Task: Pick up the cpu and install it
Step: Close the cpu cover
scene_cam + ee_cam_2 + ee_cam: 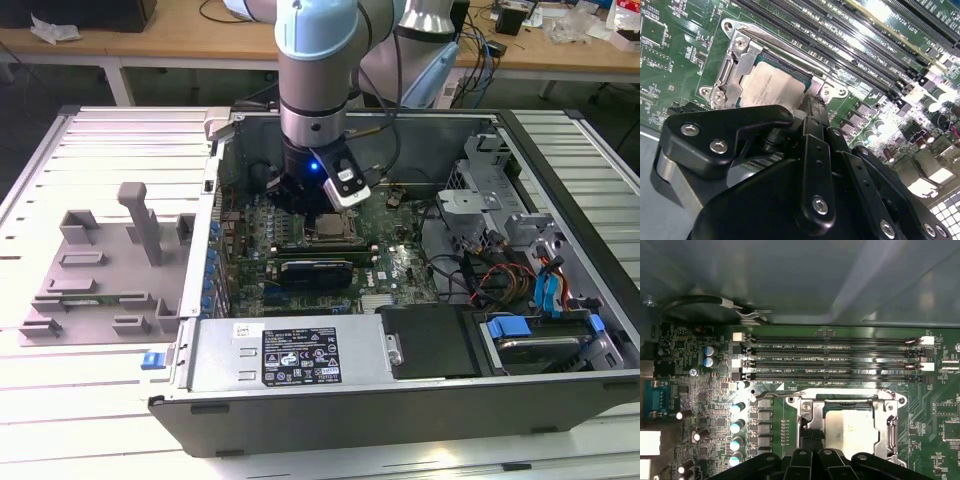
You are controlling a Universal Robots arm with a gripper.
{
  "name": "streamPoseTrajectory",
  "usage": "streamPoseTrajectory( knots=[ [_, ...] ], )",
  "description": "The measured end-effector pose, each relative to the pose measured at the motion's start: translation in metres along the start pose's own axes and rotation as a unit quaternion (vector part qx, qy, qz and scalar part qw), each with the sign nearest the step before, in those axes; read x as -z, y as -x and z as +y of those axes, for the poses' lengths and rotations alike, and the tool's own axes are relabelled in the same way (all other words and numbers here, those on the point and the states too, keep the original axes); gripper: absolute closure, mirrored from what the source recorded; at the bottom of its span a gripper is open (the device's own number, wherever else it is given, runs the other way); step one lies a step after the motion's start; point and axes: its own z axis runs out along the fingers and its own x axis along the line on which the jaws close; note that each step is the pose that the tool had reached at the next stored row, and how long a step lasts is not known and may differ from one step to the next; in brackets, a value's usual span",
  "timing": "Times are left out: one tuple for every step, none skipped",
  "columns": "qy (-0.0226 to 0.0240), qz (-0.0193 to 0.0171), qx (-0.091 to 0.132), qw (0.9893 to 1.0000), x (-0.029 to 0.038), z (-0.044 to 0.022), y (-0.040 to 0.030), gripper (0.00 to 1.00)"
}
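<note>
Your arm point(315, 60) reaches straight down into the open computer case point(400, 410), which lies flat on the slatted white desk point(60, 430). The pincer point(310, 205) hangs low over the green motherboard point(405, 265), towards the far side of the case and a little to the exterior view's left of its middle.

In the second wrist view the cpu point(772, 87) sits inside the metal socket frame point(735, 65) on the board – pale silvery top up, flat and squared to the frame. The pincer's black body fills the near part of that picture and its tip comes up against the cpu's edge. The pincer is clenched on nothing, but you cannot tell from these pictures whether it actually touches the chip.

The first wrist view shows the same cpu point(849, 427) seated in the frame, with four long memory slots point(835, 360) running just beside the socket and a row of small pale-topped capacitors point(737, 427) lined up along another side of it.

In the exterior view a long black card point(315, 270) lies on the board just nearer to you than the socket, and the power supply point(290, 355) with its white label runs along the near wall of the case. On the desk at the exterior view's left, well apart from the pincer, stands the grey tray point(100, 270) – outside the case, beside its left wall.
</note>
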Motion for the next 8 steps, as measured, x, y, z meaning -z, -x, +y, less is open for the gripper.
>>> streamPoseTrajectory(
  knots=[
    [0.0, 0.0001, 0.002, 1.0, -0.0001, -0.0003, 0.0, 0.89],
    [0.0001, 0.0002, 0.004, 1.0, -0.0002, -0.0009, 0.0, 0.89],
    [0.0001, 0.0002, 0.005, 1.0, -0.0002, -0.0013, 0.0, 0.89],
    [0.0003, 0.0003, 0.008, 1.0, -0.0002, -0.0029, -0.0001, 0.89],
    [0.0002, 0.0003, 0.01, 0.9999, -0.0002, -0.0036, -0.0002, 0.89],
    [0.0002, 0.0004, 0.011, 0.9999, -0.0001, -0.0036, -0.0002, 0.89],
    [0.0004, 0.0004, 0.011, 0.9999, 0.0004, -0.0036, -0.0001, 0.89],
    [0.0003, 0.0004, 0.011, 0.9999, 0.0022, -0.0035, -0.0001, 0.89]
  ],
)
